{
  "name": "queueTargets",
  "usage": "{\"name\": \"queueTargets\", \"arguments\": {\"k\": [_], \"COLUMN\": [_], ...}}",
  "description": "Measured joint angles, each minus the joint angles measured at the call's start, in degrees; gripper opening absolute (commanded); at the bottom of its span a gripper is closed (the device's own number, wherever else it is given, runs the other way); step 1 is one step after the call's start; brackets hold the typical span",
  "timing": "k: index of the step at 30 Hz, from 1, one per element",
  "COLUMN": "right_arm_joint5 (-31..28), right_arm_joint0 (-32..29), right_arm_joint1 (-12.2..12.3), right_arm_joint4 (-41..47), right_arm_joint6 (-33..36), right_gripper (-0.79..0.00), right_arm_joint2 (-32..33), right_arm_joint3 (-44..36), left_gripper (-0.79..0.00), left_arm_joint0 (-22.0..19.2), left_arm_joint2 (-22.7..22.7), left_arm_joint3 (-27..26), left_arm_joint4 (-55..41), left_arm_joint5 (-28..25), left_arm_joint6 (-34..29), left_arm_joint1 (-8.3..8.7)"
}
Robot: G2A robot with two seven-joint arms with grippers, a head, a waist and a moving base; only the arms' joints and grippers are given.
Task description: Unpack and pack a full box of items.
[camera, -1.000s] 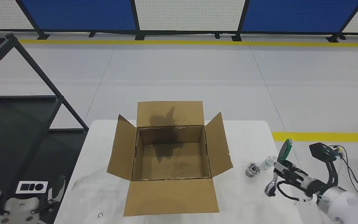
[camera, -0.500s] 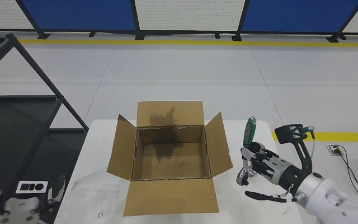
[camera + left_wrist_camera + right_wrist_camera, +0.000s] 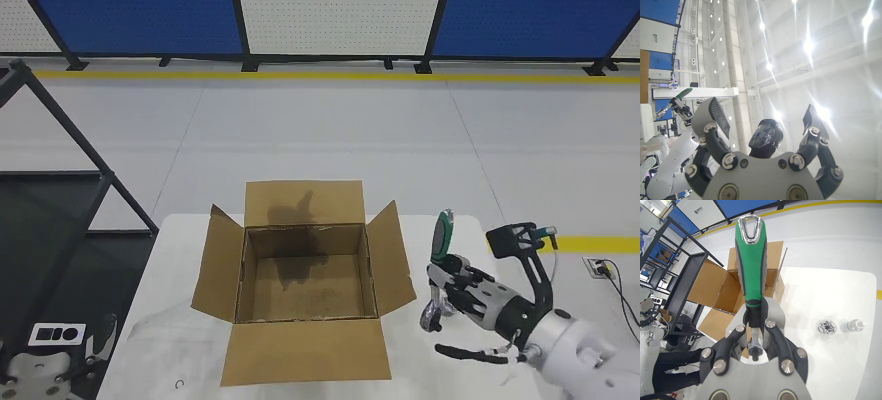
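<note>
right tool (image 3: 754, 318) clamps the green ratchet (image 3: 750, 256) by its neck, above the table (image 3: 175, 330) beside the box (image 3: 305, 350) | left tool (image 3: 762, 109) gapes wide, empty | risk: long handle may pivot in that short grip, snag the nearest flap

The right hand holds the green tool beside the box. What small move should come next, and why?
Probably carry the tool sideways until it is over the open box. The right hand is shut on it just outside a side flap, and the box is empty.
</note>
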Motion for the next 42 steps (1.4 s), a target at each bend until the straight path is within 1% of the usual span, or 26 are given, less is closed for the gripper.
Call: {"name": "queueTargets", "arguments": {"k": [3,6,9,11,14,17,19,20,22,25,29,42], "right_arm_joint5": [-1.83,-2.28,-2.22,-1.39,-0.09,0.86,-0.63,-2.42,-3.86,-4.18,-2.52,-2.41], "right_arm_joint0": [1.91,6.28,11.69,15.54,20.49,24.47,26.55,27.63,29.05,30.57,32.21,32.24], "right_arm_joint1": [0.3,0.52,0.63,0.57,0.21,-0.26,-0.52,-0.66,-0.85,-1.29,-1.95,-1.96], "right_arm_joint4": [-0.1,-1.99,-5.6,-9.88,-16.06,-18.88,-20.17,-19.61,-18.89,-19.65,-20.81,-20.85], "right_arm_joint6": [-2.03,-1.7,-0.27,0.15,-0.45,-1.55,-2.03,-2.68,-3.98,-5.51,-7.24,-7.21], "right_gripper": [-0.785,-0.785,-0.785,-0.785,-0.785,-0.785,-0.785,-0.785,-0.785,-0.785,-0.785,-0.785], "right_arm_joint2": [-5.05,-10.6,-16.52,-20.88,-27.28,-31.98,-34.53,-35.92,-37.49,-39.93,-42.75,-42.74], "right_arm_joint3": [1.95,5.77,10.97,15.17,21.51,27.94,31.65,33.9,37.83,42.41,47.95,48.08], "left_gripper": [0.0,0.0,0.0,0.0,0.0,0.0,0.0,0.0,0.0,0.0,0.0,0.0], "left_arm_joint0": [-0.1,-0.67,-0.51,0.02,1.05,2.18,2.83,3.21,3.67,3.94,3.92,3.92], "left_arm_joint2": [0.0,0.38,0.2,-0.24,-1.1,-2.15,-2.79,-3.17,-3.54,-3.49,-3.48,-3.48], "left_arm_joint3": [-0.04,-0.52,-0.29,-0.04,0.28,0.58,0.67,0.7,0.71,0.55,0.54,0.55], "left_arm_joint4": [0.31,0.96,0.61,-0.03,-1.27,-2.55,-3.37,-3.92,-5.01,-6.01,-5.96,-5.95], "left_arm_joint5": [-0.15,-0.96,-1.92,-2.95,-4.21,-5.28,-5.87,-6.28,-7.07,-7.19,-7.14,-7.14], "left_arm_joint6": [0.6,4.28,5.77,6.24,6.49,6.43,6.4,6.42,6.61,6.71,6.7,6.7], "left_arm_joint1": [-0.01,-0.14,-0.33,-0.52,-0.82,-1.12,-1.31,-1.44,-1.69,-1.86,-1.85,-1.85]}}
